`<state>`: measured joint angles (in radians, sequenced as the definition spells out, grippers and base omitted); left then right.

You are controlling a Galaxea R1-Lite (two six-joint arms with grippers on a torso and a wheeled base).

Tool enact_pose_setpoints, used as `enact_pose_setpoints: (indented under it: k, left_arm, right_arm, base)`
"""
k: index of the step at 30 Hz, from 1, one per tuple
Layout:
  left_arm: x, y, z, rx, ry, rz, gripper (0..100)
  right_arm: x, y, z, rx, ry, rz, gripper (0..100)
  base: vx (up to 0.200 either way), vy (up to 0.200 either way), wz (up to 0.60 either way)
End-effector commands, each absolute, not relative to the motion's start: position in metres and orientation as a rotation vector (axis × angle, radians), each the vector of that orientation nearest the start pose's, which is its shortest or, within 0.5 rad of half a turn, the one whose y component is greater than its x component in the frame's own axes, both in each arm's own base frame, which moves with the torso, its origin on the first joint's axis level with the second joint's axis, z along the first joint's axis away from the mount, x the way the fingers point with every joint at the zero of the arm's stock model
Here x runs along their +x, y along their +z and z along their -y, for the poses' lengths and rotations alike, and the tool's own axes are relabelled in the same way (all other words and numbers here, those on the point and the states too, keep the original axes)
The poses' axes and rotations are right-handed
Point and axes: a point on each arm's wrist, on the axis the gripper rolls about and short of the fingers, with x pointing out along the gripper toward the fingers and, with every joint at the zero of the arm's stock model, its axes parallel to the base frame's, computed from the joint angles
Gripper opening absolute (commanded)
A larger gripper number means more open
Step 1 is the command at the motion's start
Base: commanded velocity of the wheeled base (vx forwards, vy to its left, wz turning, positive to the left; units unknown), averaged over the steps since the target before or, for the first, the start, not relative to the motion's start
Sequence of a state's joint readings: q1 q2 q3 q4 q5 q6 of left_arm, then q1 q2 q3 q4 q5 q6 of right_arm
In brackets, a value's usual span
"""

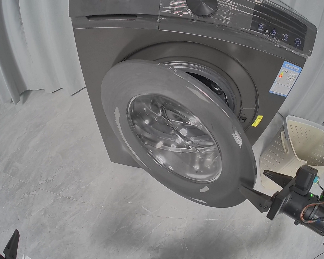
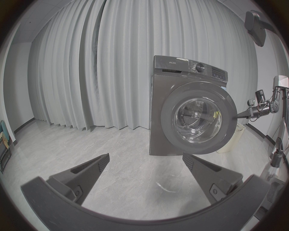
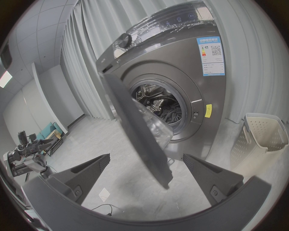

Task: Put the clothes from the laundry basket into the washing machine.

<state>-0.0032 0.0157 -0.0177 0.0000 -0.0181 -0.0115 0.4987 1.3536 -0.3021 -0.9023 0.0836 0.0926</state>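
Where we find the clothes (image 3: 170, 113): a dark heap inside the drum (image 3: 147, 90), on view through the machine's open mouth from the right wrist camera.
Washing machine (image 1: 100, 61): grey front-loader filling the upper centre of the head frame; round dial on the top panel, plastic film over the controls.
Door (image 1: 176, 137): stands open, angled out toward us, with a glass bowl at its middle; in the head view it covers most of the opening.
Laundry basket (image 1: 275, 156): cream, perforated, on the floor at the right edge of the head frame, just beside the machine.
Right gripper (image 1: 257, 181): lower right of the head frame, fingers spread wide with the door's free edge between them; the lower finger is clear of the rim, and nothing is clamped.
Left gripper (image 1: 2, 223): bottom left corner of the head frame, fingers apart, carrying nothing, well apart from the machine.
Curtain (image 1: 35, 28): pale, pleated, behind the machine on both sides.
Floor (image 1: 52, 163): grey marbled tiles.
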Motion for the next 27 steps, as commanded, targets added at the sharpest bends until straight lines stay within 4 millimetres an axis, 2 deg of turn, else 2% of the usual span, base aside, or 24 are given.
enact_pose_setpoints:
  k: [1,8,12,14,16,22,25,27]
  left_arm:
    - [-0.022,0.076,0.000,-0.012,-0.020,-0.006,100]
    - [-0.022,0.076,0.000,-0.012,-0.018,-0.006,100]
    - [-0.022,0.076,0.000,-0.012,-0.020,-0.006,100]
    - [-0.022,0.076,0.000,-0.014,-0.018,-0.006,100]
    - [-0.022,0.076,0.000,-0.014,-0.017,-0.006,100]
    - [-0.022,0.076,0.000,-0.015,-0.018,-0.006,100]
    - [-0.022,0.076,0.000,-0.015,-0.020,-0.006,100]
    - [-0.022,0.076,0.000,-0.014,-0.018,-0.006,100]
  right_arm:
    - [0.187,0.154,-0.092,0.058,0.507,-0.203,100]
    - [0.200,0.161,-0.063,0.075,0.367,-0.150,100]
    - [0.197,0.160,-0.061,0.075,0.358,-0.155,100]
    - [0.188,0.155,-0.062,0.070,0.369,-0.173,100]
    - [0.181,0.149,-0.067,0.062,0.405,-0.200,100]
    - [0.162,0.132,-0.081,0.043,0.525,-0.273,100]
    - [0.155,0.132,-0.093,0.039,0.620,-0.280,100]
    - [0.152,0.133,-0.099,0.040,0.668,-0.276,100]
  base:
    - [0.000,0.000,0.00]
    - [0.000,0.000,0.00]
    - [0.000,0.000,0.00]
    - [0.000,0.000,0.00]
    - [0.000,0.000,0.00]
    - [0.000,-0.200,0.00]
    - [0.000,-0.200,0.00]
    - [0.000,0.000,0.00]
